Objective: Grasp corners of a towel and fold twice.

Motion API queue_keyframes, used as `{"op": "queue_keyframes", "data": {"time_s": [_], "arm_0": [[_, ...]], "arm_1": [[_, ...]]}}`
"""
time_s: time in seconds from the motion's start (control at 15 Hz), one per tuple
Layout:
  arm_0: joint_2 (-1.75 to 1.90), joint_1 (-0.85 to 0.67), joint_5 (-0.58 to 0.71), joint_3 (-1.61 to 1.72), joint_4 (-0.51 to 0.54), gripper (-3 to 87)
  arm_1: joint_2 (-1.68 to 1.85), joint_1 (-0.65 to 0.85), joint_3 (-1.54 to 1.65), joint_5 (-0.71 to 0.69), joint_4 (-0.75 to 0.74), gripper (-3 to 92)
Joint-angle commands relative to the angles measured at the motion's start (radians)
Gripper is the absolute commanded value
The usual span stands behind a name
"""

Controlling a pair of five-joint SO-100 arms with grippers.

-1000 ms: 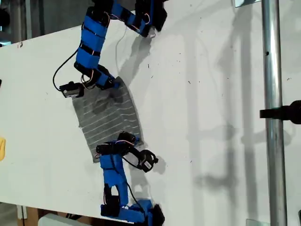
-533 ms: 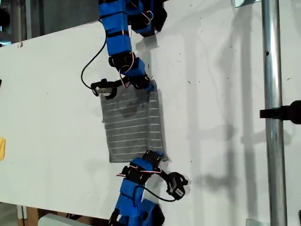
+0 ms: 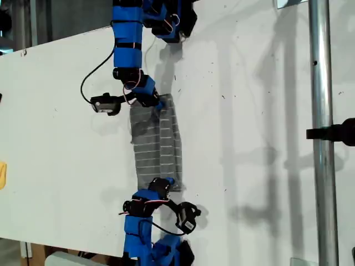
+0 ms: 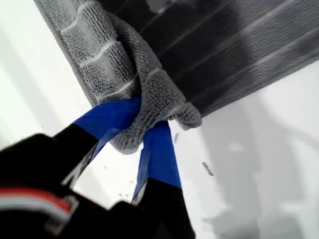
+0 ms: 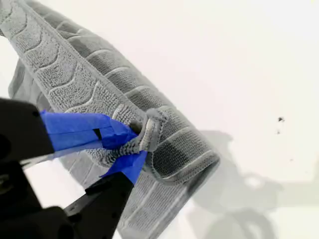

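towel (image 3: 157, 145) now narrower, both grippers pinching corners.

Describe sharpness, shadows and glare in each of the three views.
Exterior view: fairly sharp, with soft arm shadows across the white table. First wrist view: towel weave crisp near my first gripper, farther stripes blurred, grey shadow beneath. Second wrist view: cloth sharp at my second gripper, tabletop bright and washed out.
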Motion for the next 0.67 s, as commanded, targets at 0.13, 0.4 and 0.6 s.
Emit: {"op": "queue_keyframes", "data": {"time_s": [0.13,0.4,0.6], "arm_0": [[0.052,-0.414,0.301,-0.064,0.031,-2.9],[0.087,-0.503,0.364,-0.164,0.089,-2.9],[0.092,-0.457,0.313,0.023,-0.018,-2.8]], "arm_1": [[-0.127,0.474,-0.281,-0.371,-0.066,-0.3],[-0.199,0.512,-0.483,-0.44,-0.057,-0.3],[-0.21,0.457,-0.301,-0.402,-0.121,-0.3]]}}
